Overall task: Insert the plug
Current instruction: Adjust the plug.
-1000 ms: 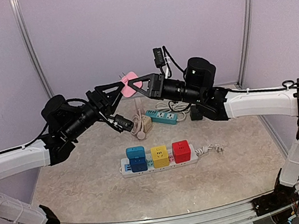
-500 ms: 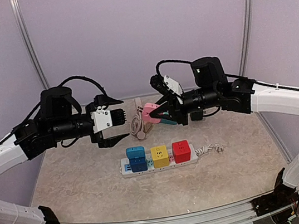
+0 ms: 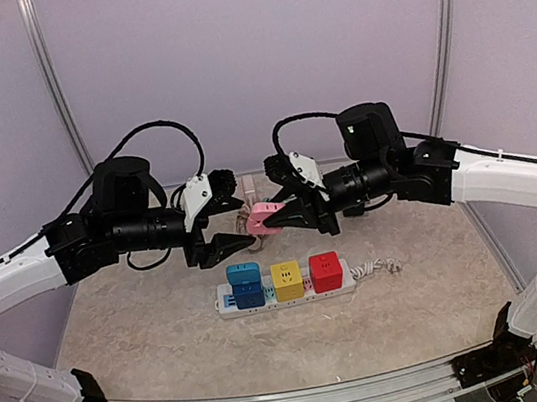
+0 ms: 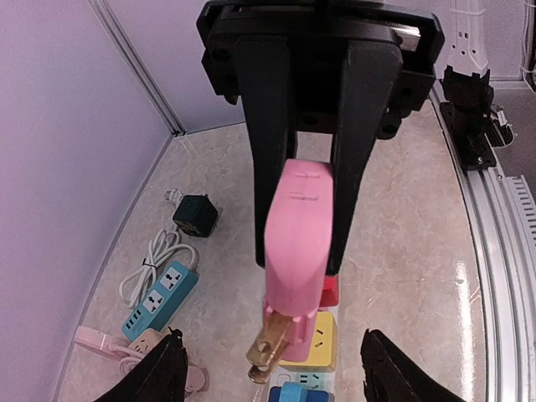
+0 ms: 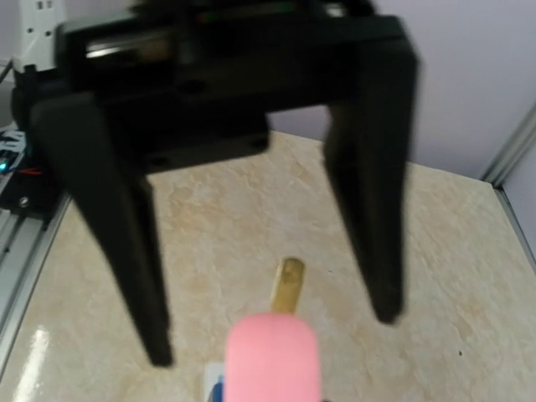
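My right gripper (image 3: 281,214) is shut on a pink plug (image 3: 263,220) and holds it in the air above the table, behind the power strip. In the left wrist view the plug (image 4: 299,243) hangs between black fingers, its brass prongs (image 4: 270,352) pointing down and towards the camera. My left gripper (image 3: 243,217) is open and faces the plug from the left, its fingertips (image 4: 167,368) standing either side of the prongs without touching. The white power strip (image 3: 228,303) carries blue (image 3: 244,277), yellow (image 3: 286,277) and red (image 3: 325,269) cube adapters.
A teal power strip (image 4: 159,297) with a white cord, a dark adapter (image 4: 197,215) and a beige and pink adapter (image 4: 138,343) lie on the table behind the strip. Lilac walls enclose the table on three sides. A metal rail (image 4: 494,251) runs along the near edge.
A second ago both grippers met high up at the pink plug. The left one let go and opened; the right one brought the plug down. The left gripper has now moved back towards it.
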{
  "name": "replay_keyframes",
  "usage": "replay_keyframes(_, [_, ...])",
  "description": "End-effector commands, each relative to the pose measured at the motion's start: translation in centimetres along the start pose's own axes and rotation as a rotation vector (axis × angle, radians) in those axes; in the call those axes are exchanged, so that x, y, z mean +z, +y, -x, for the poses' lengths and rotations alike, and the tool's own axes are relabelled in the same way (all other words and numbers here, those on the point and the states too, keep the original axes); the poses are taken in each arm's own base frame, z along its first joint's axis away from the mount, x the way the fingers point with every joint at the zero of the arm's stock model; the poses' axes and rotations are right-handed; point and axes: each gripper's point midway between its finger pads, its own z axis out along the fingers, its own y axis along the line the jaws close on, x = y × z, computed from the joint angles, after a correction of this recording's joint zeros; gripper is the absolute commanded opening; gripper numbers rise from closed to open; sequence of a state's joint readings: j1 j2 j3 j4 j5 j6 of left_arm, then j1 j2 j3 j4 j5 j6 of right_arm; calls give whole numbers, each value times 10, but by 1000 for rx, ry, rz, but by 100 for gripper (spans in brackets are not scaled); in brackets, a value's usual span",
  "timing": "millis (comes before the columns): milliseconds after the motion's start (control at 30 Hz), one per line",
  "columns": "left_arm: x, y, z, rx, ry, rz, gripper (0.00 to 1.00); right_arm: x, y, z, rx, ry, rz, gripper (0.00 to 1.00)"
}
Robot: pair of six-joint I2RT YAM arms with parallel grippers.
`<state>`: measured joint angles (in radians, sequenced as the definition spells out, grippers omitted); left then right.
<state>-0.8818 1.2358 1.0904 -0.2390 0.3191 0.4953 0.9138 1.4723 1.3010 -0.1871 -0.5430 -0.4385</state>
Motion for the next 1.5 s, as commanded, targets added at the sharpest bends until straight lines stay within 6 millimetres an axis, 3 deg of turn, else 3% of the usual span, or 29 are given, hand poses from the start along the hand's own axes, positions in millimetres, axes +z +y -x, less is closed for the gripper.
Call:
replay_keyframes(0, [6, -2, 15, -49, -60, -11, 67, -3, 12, 16, -54, -20, 35, 0])
replay_keyframes(300, [12, -10, 16, -12, -64, -33, 27, -7, 12, 25, -72, -43, 20, 0])
replay_keyframes(433, [13, -12, 16, -1, -67, -40, 1, -8, 12, 28, -69, -53, 20, 0])
replay_keyframes(533, [11, -10, 19, 8, -80, -27, 0, -10, 11, 31, -47, -69, 7, 0])
replay_keyframes(567, [10, -9, 21, 12, -88, -16, 0, -12, 9, 34, -35, -83, -6, 6])
replay_keyframes(633, [7, -3, 26, 15, -114, 18, 0, -15, 6, 35, -2, -102, -44, 41])
replay_keyframes(667, [5, 2, 31, 10, -131, 43, 0, -17, 3, 35, 14, -118, -65, 53])
replay_keyframes(733, [-2, 10, 41, -6, -175, 82, 0, -22, 0, 37, 48, -170, -101, 68])
replay_keyframes(800, [-9, 15, 55, -10, -237, 100, 0, -26, 1, 33, 91, -228, -106, 72])
replay_keyframes(900, [-15, 16, 64, -47, -292, 89, 0, -30, -1, 38, 174, -337, -92, 71])
replay_keyframes(1067, [-19, 14, 73, -104, -362, 65, 0, -18, -11, 37, 319, -409, -24, 62])
replay_keyframes(1133, [-20, 14, 74, -125, -374, 62, 0, -17, -15, 37, 354, -437, 7, 51])
replay_keyframes(1200, [-20, 13, 72, -138, -375, 61, 0, -19, -14, 43, 367, -481, 37, 34])
replay_keyframes(1400, [-21, 14, 66, -181, -381, 65, 0, -23, -11, 53, 342, -533, 67, 40])
replay_keyframes(1467, [-21, 14, 64, -188, -381, 64, 0, -23, -11, 54, 338, -534, 73, 31])
